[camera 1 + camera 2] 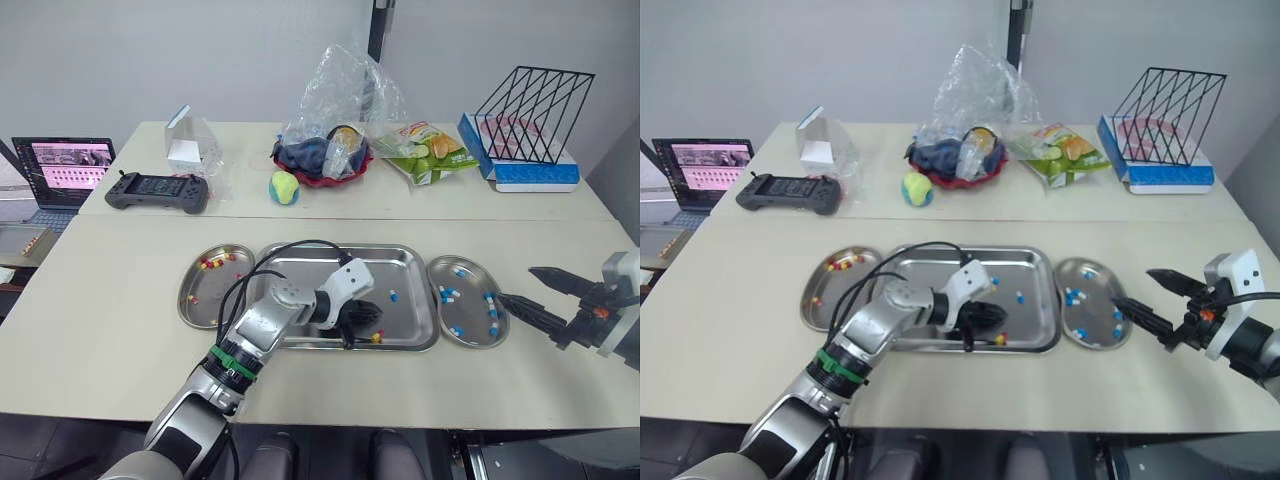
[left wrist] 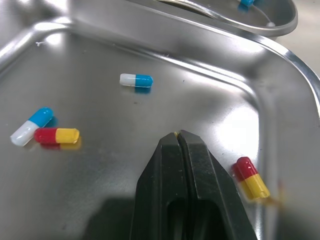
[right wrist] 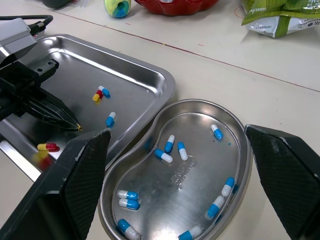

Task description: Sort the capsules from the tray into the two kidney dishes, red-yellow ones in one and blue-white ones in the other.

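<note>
**Q:** So, where does the left tool stand in this panel?

**Operator:** I have the left tool (image 2: 178, 137) low inside the tray (image 1: 405, 268), near its front rim. Its two black fingers are pressed together, with nothing that I can see between them. Just beside the tip, apart from the fingers, lies the near red-yellow capsule (image 2: 251, 176).

**Q:** And the rest of the tray's contents?

**Operator:** I count three more. The lone blue-white capsule (image 2: 136, 80) lies toward the tray's right end. The paired blue-white capsule (image 2: 31, 126) touches the paired red-yellow capsule (image 2: 56, 135) at one end. A black cable (image 1: 290, 246) from the arm arches over the tray's left part.

**Q:** The two dishes?

**Operator:** The left kidney dish (image 1: 222, 300) sits against the tray's left end and holds several red-yellow capsules. The right kidney dish (image 1: 470, 285) sits against the tray's right end and holds blue-white ones.

**Q:** The right tool?

**Operator:** I hold the right tool (image 1: 515, 283) over the bare desk (image 1: 100, 300), just to the right of the right kidney dish. Its fingers are spread wide, gripping nothing, and they point toward that dish.

**Q:** Background items?

**Operator:** Behind the tray I see a game controller (image 1: 158, 190) at the left and a wire rack (image 1: 530, 110) at the right, both well apart from the tray.
</note>
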